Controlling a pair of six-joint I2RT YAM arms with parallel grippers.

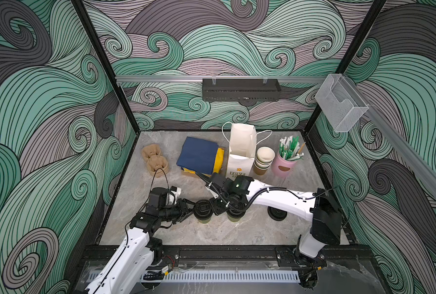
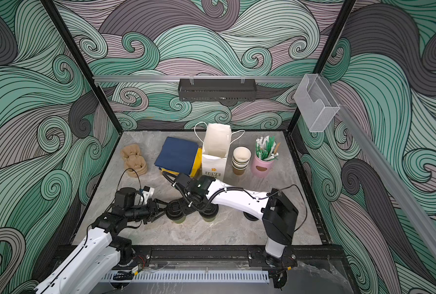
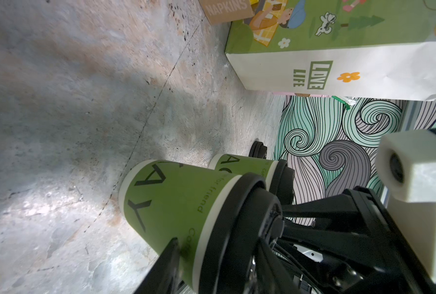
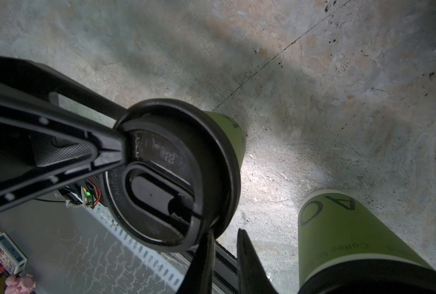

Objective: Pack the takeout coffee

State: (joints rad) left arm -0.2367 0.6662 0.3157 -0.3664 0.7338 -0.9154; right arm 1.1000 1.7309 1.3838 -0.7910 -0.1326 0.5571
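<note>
Two takeout coffee cups with green sides and black lids stand side by side near the table's front. The left cup (image 1: 203, 210) (image 2: 174, 211) (image 3: 171, 201) (image 4: 171, 175) sits inside my left gripper (image 1: 194, 210) (image 3: 217, 244). One finger lies against its wall just below the lid; the other is over the lid's top. The right cup (image 1: 234, 217) (image 3: 242, 165) (image 4: 339, 236) stands free, partly under my right arm. My right gripper (image 1: 217, 207) (image 4: 224, 230) hangs between the cups with a narrow empty gap between its fingers. One fingertip is at the left cup's lid rim.
A white paper bag (image 1: 240, 163) (image 3: 364, 71) stands open behind the cups. Beside it are stacked lidless cups (image 1: 264, 160), a pink straw holder (image 1: 284, 165), blue napkins (image 1: 199, 155) and cardboard carriers (image 1: 154, 159). Loose black lids (image 1: 276, 212) lie under the right arm.
</note>
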